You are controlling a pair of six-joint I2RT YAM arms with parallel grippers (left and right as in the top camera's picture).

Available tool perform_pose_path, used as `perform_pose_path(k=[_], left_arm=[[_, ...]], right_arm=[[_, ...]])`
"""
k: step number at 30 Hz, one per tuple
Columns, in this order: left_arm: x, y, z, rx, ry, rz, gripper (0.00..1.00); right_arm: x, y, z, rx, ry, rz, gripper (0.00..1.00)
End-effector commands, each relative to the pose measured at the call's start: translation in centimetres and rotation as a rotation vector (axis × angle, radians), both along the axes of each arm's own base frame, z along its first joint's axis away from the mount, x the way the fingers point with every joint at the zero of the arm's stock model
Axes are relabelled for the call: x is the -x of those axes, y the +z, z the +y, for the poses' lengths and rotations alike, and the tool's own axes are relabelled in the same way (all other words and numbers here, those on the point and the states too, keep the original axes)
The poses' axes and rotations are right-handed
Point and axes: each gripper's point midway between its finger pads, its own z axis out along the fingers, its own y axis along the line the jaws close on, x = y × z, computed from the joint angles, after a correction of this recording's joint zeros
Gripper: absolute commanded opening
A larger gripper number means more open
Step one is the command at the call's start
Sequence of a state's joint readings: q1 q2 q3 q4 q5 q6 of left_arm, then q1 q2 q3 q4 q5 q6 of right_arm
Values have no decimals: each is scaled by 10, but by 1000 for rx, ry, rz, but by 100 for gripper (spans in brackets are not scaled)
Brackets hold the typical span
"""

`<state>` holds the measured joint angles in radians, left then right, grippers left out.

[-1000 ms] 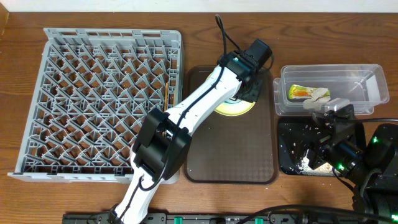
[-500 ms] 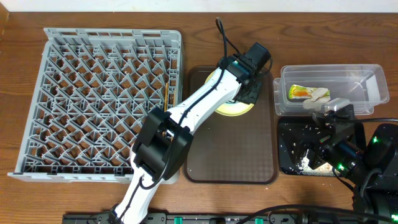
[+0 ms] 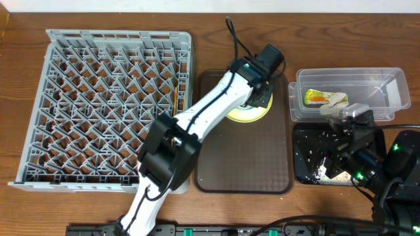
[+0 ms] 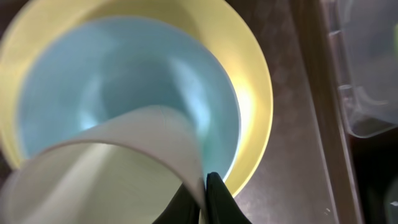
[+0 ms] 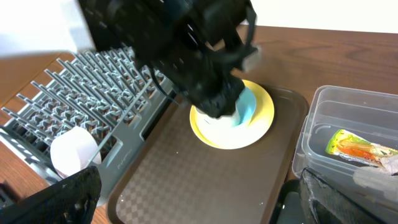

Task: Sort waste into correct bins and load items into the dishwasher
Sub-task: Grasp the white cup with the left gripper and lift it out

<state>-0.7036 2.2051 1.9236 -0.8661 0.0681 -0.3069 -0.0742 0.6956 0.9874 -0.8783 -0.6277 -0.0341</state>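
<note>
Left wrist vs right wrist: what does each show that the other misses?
Left wrist only: the inside of the light blue bowl, and the left gripper pinching the rim of a white vessel.
Right wrist only: the dish rack, a white round item at its near edge, and the snack wrapper in the clear tub.
Both: the yellow plate with the blue bowl on it, the brown tray, and at least part of the tub.
</note>
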Motion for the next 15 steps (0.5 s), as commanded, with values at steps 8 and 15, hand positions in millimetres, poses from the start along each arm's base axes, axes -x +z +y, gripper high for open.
perform_pose_path(k=[8,15], left_arm=[[9,163,41,234,46,-181,8],[9,188,106,354,135,-75,7]], right_arm=[[2,5,2,9,11,-17,99],[2,5,2,8,11,-17,99]])
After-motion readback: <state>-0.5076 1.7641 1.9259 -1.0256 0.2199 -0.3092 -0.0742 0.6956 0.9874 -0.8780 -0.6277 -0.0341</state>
